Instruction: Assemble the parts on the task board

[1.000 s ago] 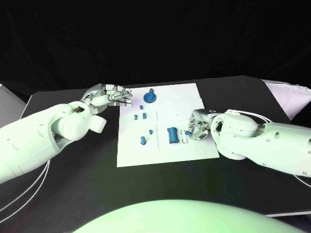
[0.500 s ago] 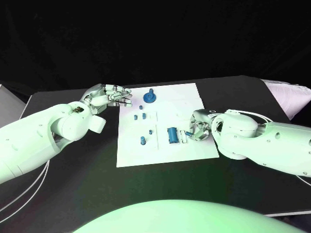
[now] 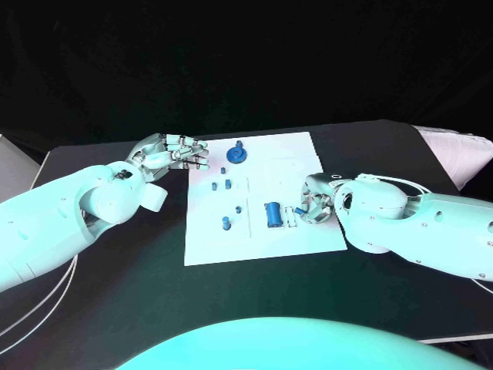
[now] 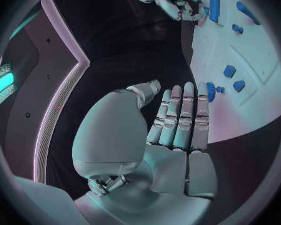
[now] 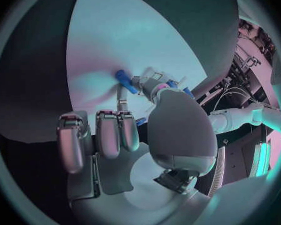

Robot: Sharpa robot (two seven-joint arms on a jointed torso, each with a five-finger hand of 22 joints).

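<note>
White and flat, the task board lies in the middle of the black table, a little below the centre of the head view, with small blue parts scattered over it. A round blue part with a short stem sits near the board's upper edge; two small blue pegs lie side by side below it, another tiny one lower still, and an upright blue peg stands toward the board's lower left. A larger blue cylinder lies at about the board's middle. The left hand hangs at the board's upper left corner, holding nothing; the left wrist view shows its fingers laid straight and side by side with the thumb set apart, their tips near the board's edge and the round part. The right hand rests over the board's right edge, just beside the cylinder, with its fingers curled inward. In the right wrist view a small blue piece lies against the fingertips over the white board, so this hand appears to pinch it, though the grip itself is partly hidden.
</note>
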